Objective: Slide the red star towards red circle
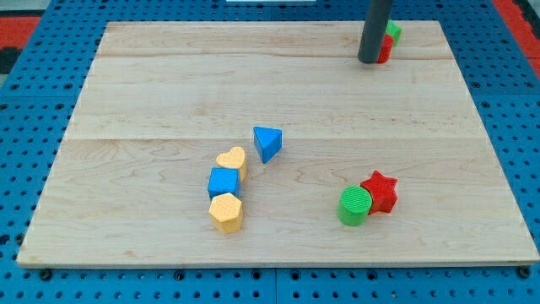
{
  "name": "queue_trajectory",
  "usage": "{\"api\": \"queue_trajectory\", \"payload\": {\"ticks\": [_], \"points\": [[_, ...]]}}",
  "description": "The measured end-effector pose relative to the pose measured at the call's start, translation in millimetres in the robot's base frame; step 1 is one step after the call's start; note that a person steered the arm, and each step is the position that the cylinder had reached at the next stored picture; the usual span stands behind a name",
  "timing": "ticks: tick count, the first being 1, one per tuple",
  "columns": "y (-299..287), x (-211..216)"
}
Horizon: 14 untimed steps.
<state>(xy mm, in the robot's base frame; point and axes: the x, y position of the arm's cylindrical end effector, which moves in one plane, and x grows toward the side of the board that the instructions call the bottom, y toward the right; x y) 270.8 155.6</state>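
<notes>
Pale wooden board (169, 84) made of glued planks, sitting on a blue perforated base (25, 101); a red strip shows at the view's top corners. No containers on it, only loose blocks.

Dark rod comes down at the view's top right. My tip (369, 62) rests on the board near the top edge. It's a plain rod, no jaws, so nothing to open or close, nothing held. Just to the tip's right, partly hidden behind the rod, a red block (385, 51) with a green block (393, 32) right behind it; shapes can't be made out, they look touching.

Red plastic star block (380, 192) lies well apart from the tip, far down toward the view's bottom right. Green cylinder block (355, 205) touches it on its lower left.

Left of centre, a column of three: yellow heart block (231, 160) on top, blue cube block (224, 182) in the middle, yellow hexagon block (226, 212) at the bottom, each touching the next. Blue triangle block (267, 143) sits just to the upper right of the heart, small gap between.
</notes>
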Motion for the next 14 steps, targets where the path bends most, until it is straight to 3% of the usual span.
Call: {"api": "queue_trajectory", "payload": {"ticks": [1,3,5,6,7,8,9,11,12,13,14], "points": [[0.0,29.1],[96.3,129.8],[98.3,128.8],[118.8,190.4],[102.2,266.6],[38.6,322.2],[-66.2,318.3],[6.5,261.7],[25.9,263.8],[25.9,244.6],[-25.1,236.8]]}}
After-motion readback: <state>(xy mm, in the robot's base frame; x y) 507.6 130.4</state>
